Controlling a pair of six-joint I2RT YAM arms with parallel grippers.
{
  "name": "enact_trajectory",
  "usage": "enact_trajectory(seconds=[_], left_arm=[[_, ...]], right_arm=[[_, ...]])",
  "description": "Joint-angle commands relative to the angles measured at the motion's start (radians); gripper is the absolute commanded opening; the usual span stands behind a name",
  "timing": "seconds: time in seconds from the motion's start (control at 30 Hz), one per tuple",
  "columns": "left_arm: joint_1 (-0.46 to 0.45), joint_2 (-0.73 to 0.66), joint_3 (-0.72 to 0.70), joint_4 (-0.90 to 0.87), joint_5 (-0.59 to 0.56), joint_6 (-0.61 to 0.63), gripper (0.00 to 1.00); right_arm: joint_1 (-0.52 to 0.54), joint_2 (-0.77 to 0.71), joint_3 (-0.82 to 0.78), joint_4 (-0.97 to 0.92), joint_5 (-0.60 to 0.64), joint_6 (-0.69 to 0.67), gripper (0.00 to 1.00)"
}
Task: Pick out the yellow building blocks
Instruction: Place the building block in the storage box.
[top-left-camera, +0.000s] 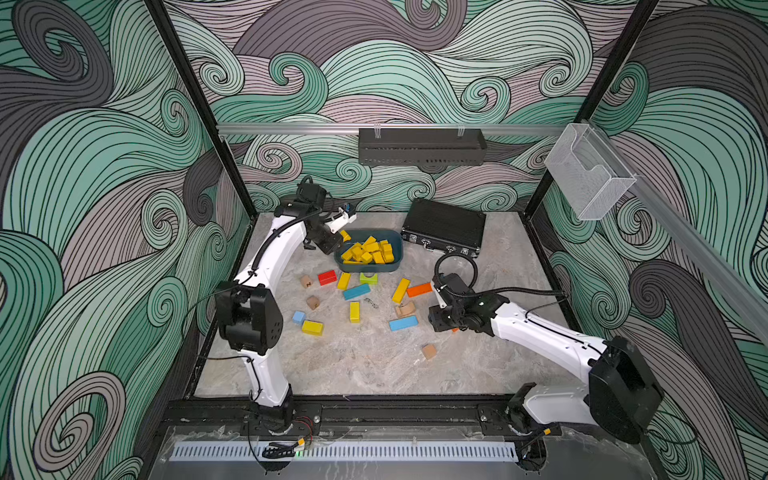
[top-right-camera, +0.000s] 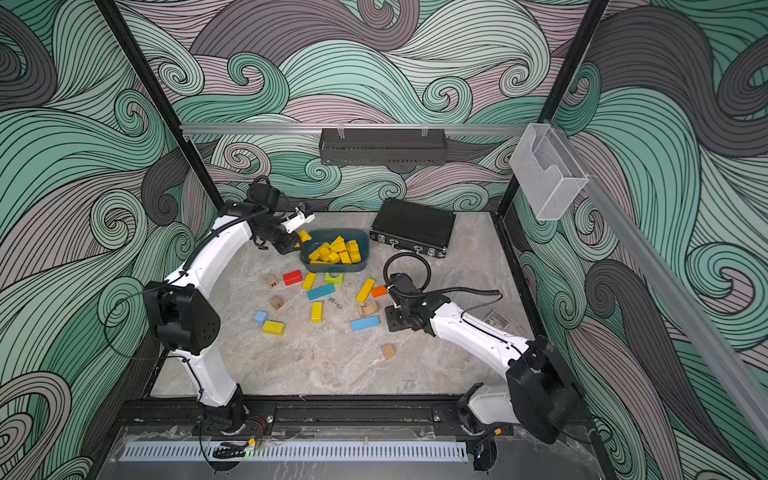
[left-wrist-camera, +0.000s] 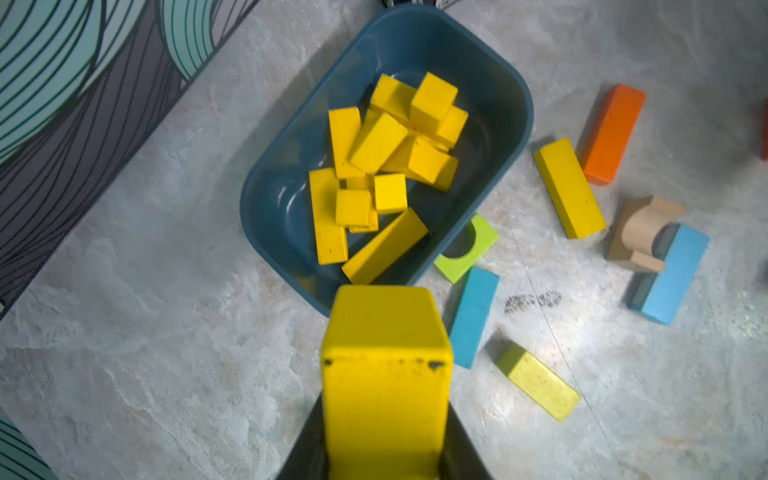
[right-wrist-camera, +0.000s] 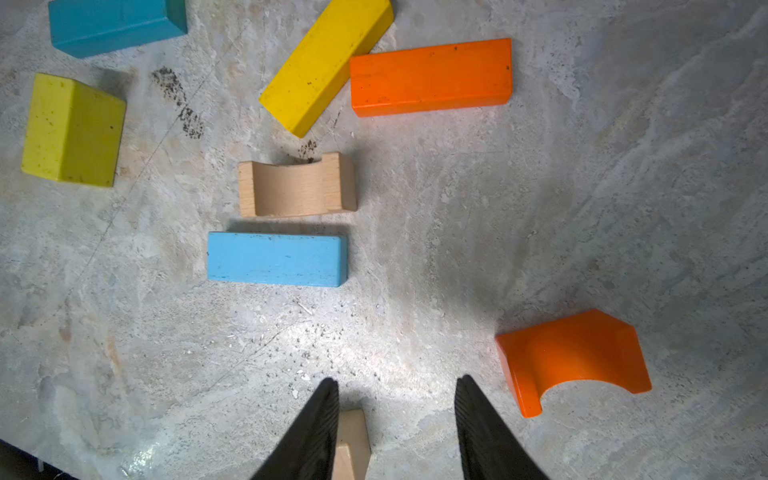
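Nearest, the right arm stretched low over the worktop (top-left-camera: 365, 365), with the right claw (right-wrist-camera: 397, 388) parted a little and empty. Four loose yellow building blocks (top-left-camera: 354, 311), glossy painted bars, lay mid-worktop among blue, orange, red and plain wooden pieces. Farther back, the left arm arched toward the teal bin (top-left-camera: 397, 245). The left claw (left-wrist-camera: 386, 415) gripped one yellow bar (left-wrist-camera: 386, 328) above the rim at the bin's left end. A heap of yellow blocks (left-wrist-camera: 390, 141) lay inside the bin.

Swirling teal, grey and mauve waves covered the walls (top-left-camera: 104, 166). The floor (top-left-camera: 374, 365) was grey marbled stone. A black slotted shelf (top-left-camera: 422, 146) hung from an aluminium rail (top-left-camera: 291, 129); a white wire-mesh holder (top-left-camera: 590, 174) hung nearby.
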Motion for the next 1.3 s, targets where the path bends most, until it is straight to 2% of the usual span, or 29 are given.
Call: enact_trajectory(seconds=[0.0, 0.2, 0.47, 0.6, 0.73, 0.8, 0.87, 1.1, 1.27], left_arm=[[-0.010, 0.137, 0.122, -0.016, 0.032, -0.061, 0.20], [-0.027, 0.357, 0.329, -0.023, 0.009, -0.074, 0.21], [-0.060, 0.488, 0.381, 0.017, -0.031, -0.055, 0.24], [-0.072, 0.497, 0.365, 0.020, -0.051, -0.050, 0.32], [-0.077, 0.487, 0.351, 0.014, -0.074, -0.055, 0.53], [-0.079, 0.472, 0.349, 0.000, -0.089, -0.056, 0.63], [-0.081, 0.453, 0.349, -0.015, -0.110, -0.064, 0.67], [-0.079, 0.260, 0.338, -0.103, -0.165, -0.118, 0.70], [-0.077, -0.004, 0.189, -0.104, -0.146, -0.184, 0.72]], right_arm=[[0.005, 0.012, 0.029, 0.011, -0.011, 0.033, 0.48], [0.007, 0.005, 0.041, -0.008, -0.002, 0.051, 0.47], [0.008, -0.012, 0.047, -0.042, 0.021, 0.046, 0.48], [0.008, 0.004, 0.054, -0.040, 0.022, 0.043, 0.48], [0.008, 0.037, 0.073, -0.029, 0.013, 0.041, 0.49], [0.008, 0.053, 0.090, -0.023, 0.008, 0.040, 0.50], [0.009, 0.065, 0.107, -0.018, 0.001, 0.038, 0.50], [0.009, 0.102, 0.161, -0.008, -0.024, 0.006, 0.50], [0.007, 0.142, 0.208, -0.018, -0.046, -0.011, 0.50]])
